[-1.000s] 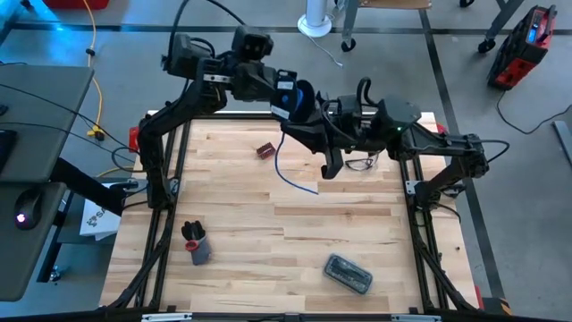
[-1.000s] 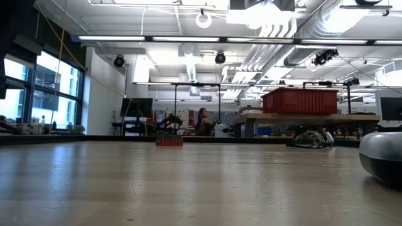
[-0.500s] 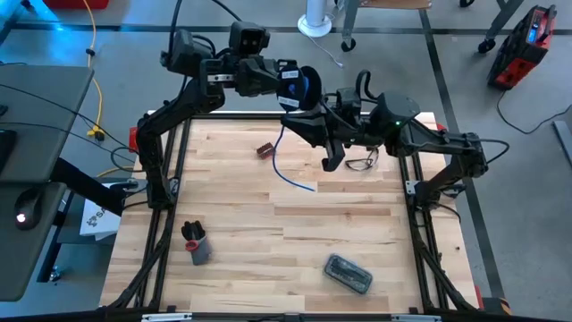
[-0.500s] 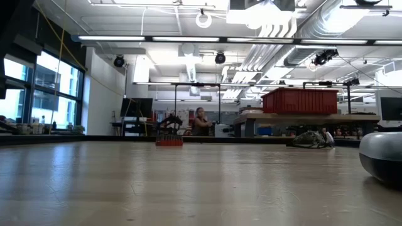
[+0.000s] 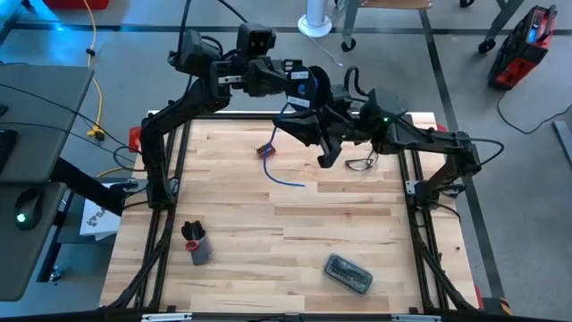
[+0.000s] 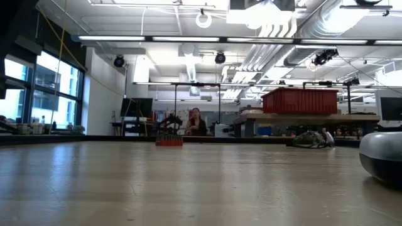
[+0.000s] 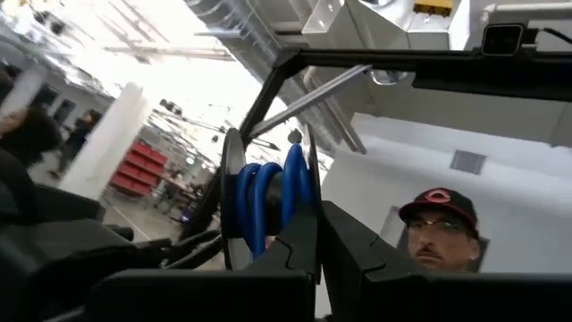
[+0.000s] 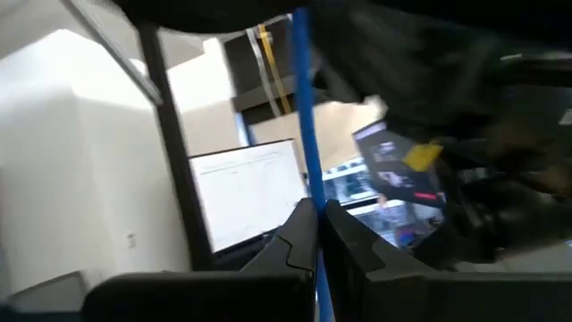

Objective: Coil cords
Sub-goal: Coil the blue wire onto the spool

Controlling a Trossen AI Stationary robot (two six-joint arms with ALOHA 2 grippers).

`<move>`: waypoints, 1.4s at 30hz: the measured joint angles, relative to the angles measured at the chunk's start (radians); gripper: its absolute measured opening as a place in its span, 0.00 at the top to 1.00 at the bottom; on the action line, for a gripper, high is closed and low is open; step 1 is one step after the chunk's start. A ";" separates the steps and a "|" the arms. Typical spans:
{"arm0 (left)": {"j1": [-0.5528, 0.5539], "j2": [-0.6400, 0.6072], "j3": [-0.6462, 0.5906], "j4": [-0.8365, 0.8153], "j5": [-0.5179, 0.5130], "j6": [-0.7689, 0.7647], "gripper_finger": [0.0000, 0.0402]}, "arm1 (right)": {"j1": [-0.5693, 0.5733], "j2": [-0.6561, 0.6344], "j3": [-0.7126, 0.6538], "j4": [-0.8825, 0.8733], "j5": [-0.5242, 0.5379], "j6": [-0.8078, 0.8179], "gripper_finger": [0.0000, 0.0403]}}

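Winding partly done. Several turns of blue cord (image 7: 268,192) already on the black reel (image 5: 308,86), held aloft over the table's (image 5: 357,224) far edge, left gripper (image 7: 315,234) clamped on it. Right gripper (image 8: 315,219) pinched shut on the cord just beside the reel. Loose tail (image 5: 281,170) hanging free above the wood, seemingly short, left to wind.
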 joint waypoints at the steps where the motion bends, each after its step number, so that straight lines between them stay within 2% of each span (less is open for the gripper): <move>1: 0.005 0.002 0.000 0.001 -0.006 0.008 1.00 | -0.004 0.001 0.000 0.004 -0.021 0.010 1.00; 5: 0.061 0.002 0.000 0.006 0.020 -0.012 1.00 | -0.012 -0.009 0.001 -0.027 -0.070 0.038 1.00; 11: 0.147 -0.022 0.000 0.008 0.111 -0.089 1.00 | -0.010 -0.064 0.001 -0.113 -0.059 -0.024 1.00; 14: 0.161 -0.031 0.000 -0.003 0.121 -0.093 1.00 | -0.011 -0.091 0.001 -0.166 -0.040 -0.044 1.00; 21: 0.171 -0.041 0.000 -0.128 0.209 -0.088 1.00 | -0.016 -0.104 -0.001 -0.239 -0.069 -0.030 1.00; 28: 0.183 -0.042 0.000 -0.176 0.178 0.040 1.00 | -0.016 -0.107 0.000 -0.252 -0.060 -0.018 1.00; 37: 0.210 -0.058 -0.001 -0.316 0.188 0.165 1.00 | -0.016 -0.111 0.000 -0.270 -0.048 0.025 0.99; 42: 0.212 -0.080 -0.001 -0.345 0.164 0.190 1.00 | -0.015 -0.112 0.001 -0.323 -0.057 0.031 0.91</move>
